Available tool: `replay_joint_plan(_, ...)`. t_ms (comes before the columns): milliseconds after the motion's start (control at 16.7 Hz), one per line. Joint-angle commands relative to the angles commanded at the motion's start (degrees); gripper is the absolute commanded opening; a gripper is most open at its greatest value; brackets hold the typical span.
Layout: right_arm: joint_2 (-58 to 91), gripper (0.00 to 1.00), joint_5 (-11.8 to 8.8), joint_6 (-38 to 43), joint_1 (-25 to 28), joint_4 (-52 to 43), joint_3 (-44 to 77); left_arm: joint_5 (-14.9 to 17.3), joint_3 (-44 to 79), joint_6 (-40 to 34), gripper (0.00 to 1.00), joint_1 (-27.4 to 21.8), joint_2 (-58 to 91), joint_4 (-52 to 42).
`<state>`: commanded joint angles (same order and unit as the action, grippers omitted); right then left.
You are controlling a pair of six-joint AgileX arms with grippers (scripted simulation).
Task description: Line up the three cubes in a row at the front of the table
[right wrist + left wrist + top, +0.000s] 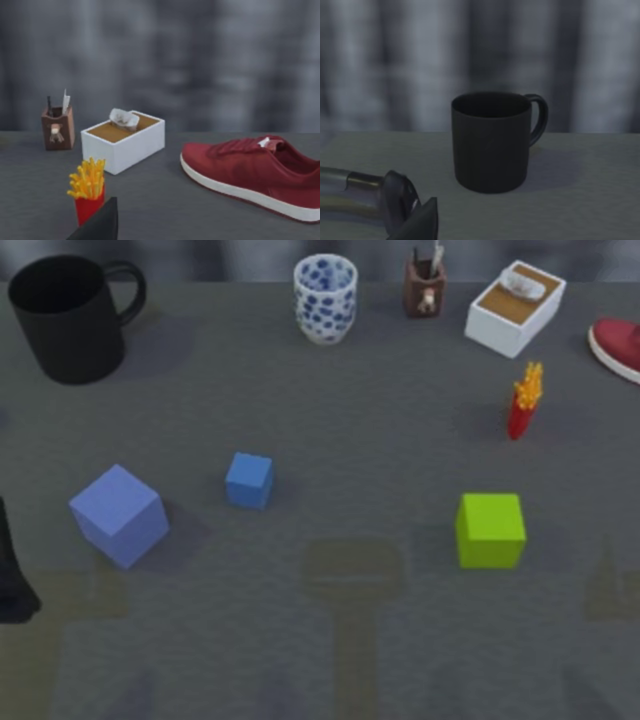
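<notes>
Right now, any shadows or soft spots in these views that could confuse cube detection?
Top view: periwinkle cube, small blue cube and green cube each cast a soft shadow; yellowish patches mottle the table. Left wrist view: dim, black mug low-contrast. Right wrist view: blurred backdrop, red shoe clear.

Top view overhead, looking down on the table (330, 390), left wrist view low, facing the black mug (491, 141), right wrist view low, facing the red shoe (250, 167), both objects shared with the top view.

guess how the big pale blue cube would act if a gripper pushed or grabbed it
The large periwinkle cube looks rigid with flat faces, so it would probably slide rather than roll. It sits turned at an angle, so a push may spin it. Its width likely needs wide-open fingers.
</notes>
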<state>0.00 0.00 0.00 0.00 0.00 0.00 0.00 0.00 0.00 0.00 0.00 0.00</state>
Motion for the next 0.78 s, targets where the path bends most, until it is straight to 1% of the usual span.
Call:
replay_joint_plan(180, 0.0, 1.0, 0.0, 0.0, 0.0, 0.0, 0.0, -0.05, 0.56, -0.08, 1.0, -0.09, 0.57, -0.32)
replay_joint_plan(360, 0.0, 1.0, 0.0, 0.0, 0.0, 0.0, 0.0, -0.31, 5.8, -0.7, 1.0, -1.11, 5.91, -3.55)
replay_joint_plan(540, 0.0, 1.0, 0.0, 0.0, 0.0, 0.0, 0.0, -0.38, 15.92, -1.74, 1.0, -3.35, 16.73, -10.01)
replay_joint_plan(780, 0.0, 1.0, 0.0, 0.0, 0.0, 0.0, 0.0, -0.18, 34.9, -3.5, 1.0, -7.68, 38.88, -22.5)
